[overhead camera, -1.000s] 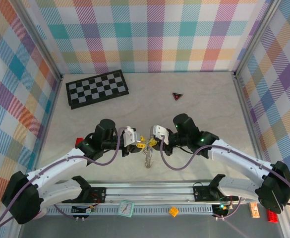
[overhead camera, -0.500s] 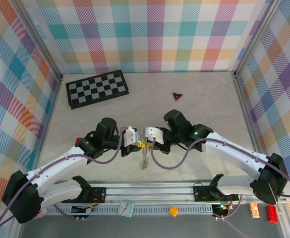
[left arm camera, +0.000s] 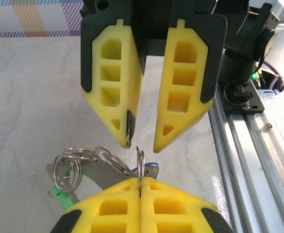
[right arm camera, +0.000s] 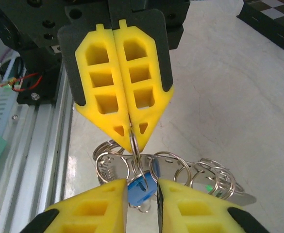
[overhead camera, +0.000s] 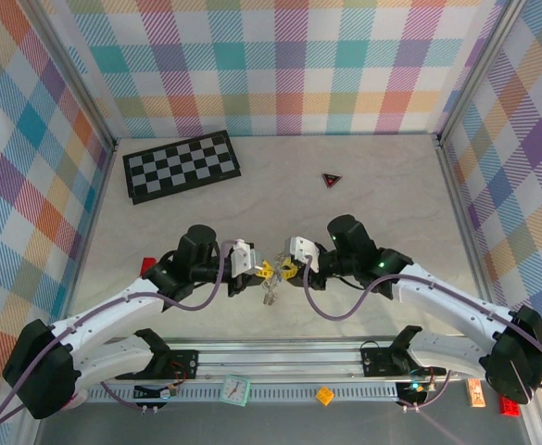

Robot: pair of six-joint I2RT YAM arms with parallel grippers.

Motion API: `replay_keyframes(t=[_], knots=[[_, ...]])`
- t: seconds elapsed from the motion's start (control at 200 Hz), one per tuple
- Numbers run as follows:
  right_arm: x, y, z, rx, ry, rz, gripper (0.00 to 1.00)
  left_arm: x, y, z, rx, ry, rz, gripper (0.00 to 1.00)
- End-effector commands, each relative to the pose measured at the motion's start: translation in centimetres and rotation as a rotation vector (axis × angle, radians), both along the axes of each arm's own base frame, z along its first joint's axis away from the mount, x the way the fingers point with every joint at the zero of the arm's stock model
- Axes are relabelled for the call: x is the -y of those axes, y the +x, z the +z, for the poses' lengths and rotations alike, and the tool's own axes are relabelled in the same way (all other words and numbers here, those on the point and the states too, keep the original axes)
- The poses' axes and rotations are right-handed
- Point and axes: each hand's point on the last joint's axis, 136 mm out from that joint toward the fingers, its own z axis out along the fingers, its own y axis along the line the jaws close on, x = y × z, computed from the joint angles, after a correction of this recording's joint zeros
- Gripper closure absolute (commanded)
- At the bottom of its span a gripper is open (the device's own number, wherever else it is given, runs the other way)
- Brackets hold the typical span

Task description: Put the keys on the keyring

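left claw [overhead camera: 263, 270]: clamped tight, pads flush. a thin wire loop of the keyring [overhead camera: 271, 291] is pinched at the tips. clearest in the left wrist view, claw [left arm camera: 140, 181] with the loop standing upright out of the seam.
right claw [overhead camera: 285, 270]: narrow gap, not closed. faces the left claw tip to tip, the two just apart.
right claw, from the left wrist: [left arm camera: 142, 143] tips apart, just above the pinched loop, nothing gripped between them.
right claw, own view: [right arm camera: 142, 188] the blue key [right arm camera: 139, 192] hangs below its fingertips, not between its fingers.
left claw, from the right wrist: [right arm camera: 132, 139] shut, wire loop coming out at the tip.
keyring: silvery bunch of linked loops on a flat metal strip [right arm camera: 192, 171], hanging under and between the two claws, near the middle of the desk's near edge. can't tell if it touches the desk [overhead camera: 391, 213].
blue key: in the bunch, right beside the pinched loop [left arm camera: 150, 170].
green key: only a green sliver at the other end of the bunch [right arm camera: 209, 187], [left arm camera: 59, 196].
checkerboard [overhead camera: 182, 165]: flat, far left corner.
dark triangle [overhead camera: 332, 179]: toward the far edge, right of the middle, well apart from the claws.
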Motion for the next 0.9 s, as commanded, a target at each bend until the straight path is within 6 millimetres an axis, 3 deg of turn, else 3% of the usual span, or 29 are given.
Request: replay_keyframes(t=[0.0,0.295,0.495,0.575,0.615,0.895], knots=[[-0.8,-0.2,1.7,-0.005,0.098,0.019,0.76,0.7,-1.0,2.3,0.053,-0.100,-0.070,1.00],[-1.2,-0.4,1.4,-0.026,0.113,0.038,0.79,0.9,-1.2,2.5,0.052,-0.120,-0.087,1.00],[-1.2,-0.7,1.6,-0.026,0.105,0.062,0.99,0.9,-0.8,2.4,0.054,-0.118,-0.065,1.00],[-1.1,-0.8,1.7,-0.014,0.082,0.073,1.00,0.8,-0.4,2.2,0.052,-0.099,-0.036,0.83],[-0.9,-0.8,1.7,-0.008,0.062,0.076,1.00,0.6,-0.2,2.1,0.054,-0.080,-0.026,0.80],[-0.1,-0.4,1.6,0.023,-0.108,0.101,1.00,0.3,-0.1,1.4,0.047,0.011,-0.019,0.80]])
